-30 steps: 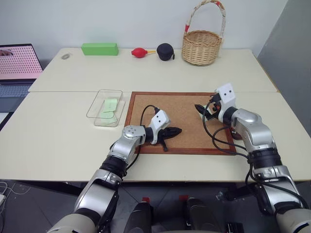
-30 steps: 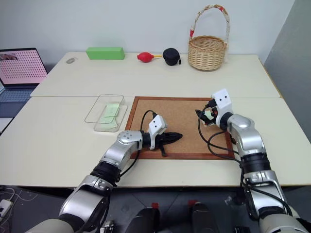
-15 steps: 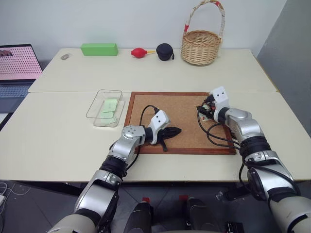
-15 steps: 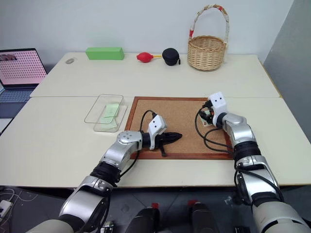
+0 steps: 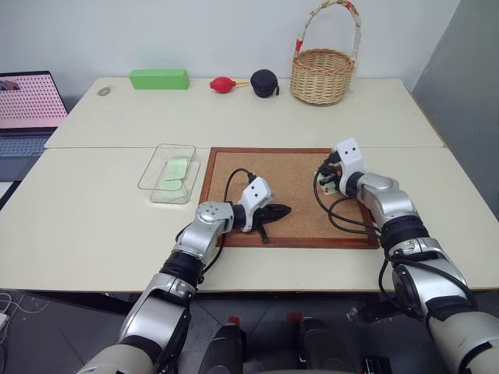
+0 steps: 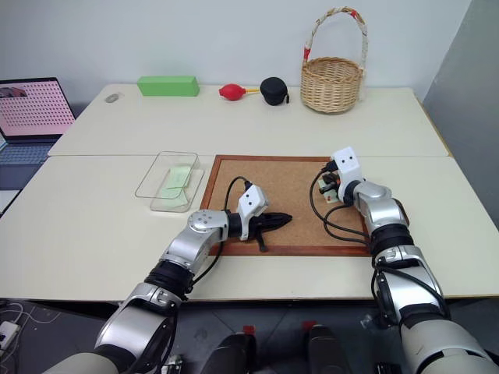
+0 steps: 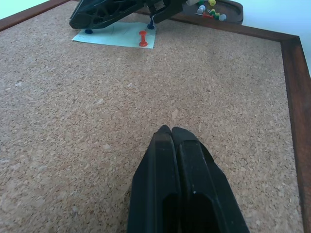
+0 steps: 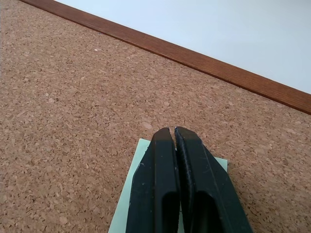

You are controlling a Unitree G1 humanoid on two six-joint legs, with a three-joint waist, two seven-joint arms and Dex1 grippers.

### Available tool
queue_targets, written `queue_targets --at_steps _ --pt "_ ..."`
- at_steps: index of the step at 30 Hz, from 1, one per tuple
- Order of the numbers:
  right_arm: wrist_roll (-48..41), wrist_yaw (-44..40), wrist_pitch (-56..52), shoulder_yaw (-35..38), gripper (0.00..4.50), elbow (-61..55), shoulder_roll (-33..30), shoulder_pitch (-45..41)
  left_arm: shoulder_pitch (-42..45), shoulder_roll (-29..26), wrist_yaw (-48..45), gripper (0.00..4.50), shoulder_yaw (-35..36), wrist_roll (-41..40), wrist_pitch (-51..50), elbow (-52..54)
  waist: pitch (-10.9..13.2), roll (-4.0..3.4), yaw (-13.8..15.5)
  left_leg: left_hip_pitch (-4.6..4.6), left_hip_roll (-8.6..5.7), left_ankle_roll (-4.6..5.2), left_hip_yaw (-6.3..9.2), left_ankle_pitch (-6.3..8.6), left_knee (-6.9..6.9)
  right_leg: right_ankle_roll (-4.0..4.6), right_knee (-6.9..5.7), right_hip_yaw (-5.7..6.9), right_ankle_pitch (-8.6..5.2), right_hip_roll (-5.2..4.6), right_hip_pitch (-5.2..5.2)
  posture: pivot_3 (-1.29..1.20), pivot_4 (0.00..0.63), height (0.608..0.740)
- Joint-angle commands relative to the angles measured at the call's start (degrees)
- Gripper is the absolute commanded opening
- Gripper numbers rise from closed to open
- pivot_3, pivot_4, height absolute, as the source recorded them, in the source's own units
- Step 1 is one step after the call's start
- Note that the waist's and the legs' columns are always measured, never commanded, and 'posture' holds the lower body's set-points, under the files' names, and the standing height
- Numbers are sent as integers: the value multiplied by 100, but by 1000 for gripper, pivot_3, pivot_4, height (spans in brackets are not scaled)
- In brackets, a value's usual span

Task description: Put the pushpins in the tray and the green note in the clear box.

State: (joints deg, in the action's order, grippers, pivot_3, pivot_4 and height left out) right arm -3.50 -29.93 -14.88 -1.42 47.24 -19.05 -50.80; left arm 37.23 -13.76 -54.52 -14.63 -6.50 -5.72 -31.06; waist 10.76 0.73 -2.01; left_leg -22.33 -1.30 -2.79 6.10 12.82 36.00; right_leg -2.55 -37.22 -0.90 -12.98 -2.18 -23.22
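On the corkboard lies a pale green note, pinned by a red pushpin and a dark pushpin. My right gripper is shut with its tips down on this note, beside another dark pushpin. It does not pinch that pin. The dark reddish-brown tray sits just past the board's frame and holds several coloured pins. Near the board's front edge, my left gripper is shut and empty. The clear box, left of the board, has a green note inside.
Along the far table edge stand a wicker basket, a black round case, a red bulb blower and a bright green block. A laptop sits at the far left.
My right gripper went from open to shut and came down a little onto the note on the corkboard. The left arm stayed still.
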Motion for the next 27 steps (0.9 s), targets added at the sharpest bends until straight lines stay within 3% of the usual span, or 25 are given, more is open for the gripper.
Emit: queue_targets --at_steps 1,18,27 --pt "-151 -6 -60 196 63 -606 -29 -114 -92 -26 48 0 -117 235 -191 -211 0 0 0 0 0 0 0 0 0 0 0 0 0 0 0 0 150 740" --pt "-395 314 -925 365 63 -2493 87 778 -142 49 82 0 -206 319 -438 -308 -6 -5 6 10 0 0 -2 0 1 -7 -2 -3 -2 0 5 0 150 740" --pt "-628 360 -1503 661 63 -3562 -192 1032 -175 60 52 0 -223 324 -452 -291 -8 -5 12 9 0 0 -2 0 0 -8 1 -2 -3 0 6 0 150 740"
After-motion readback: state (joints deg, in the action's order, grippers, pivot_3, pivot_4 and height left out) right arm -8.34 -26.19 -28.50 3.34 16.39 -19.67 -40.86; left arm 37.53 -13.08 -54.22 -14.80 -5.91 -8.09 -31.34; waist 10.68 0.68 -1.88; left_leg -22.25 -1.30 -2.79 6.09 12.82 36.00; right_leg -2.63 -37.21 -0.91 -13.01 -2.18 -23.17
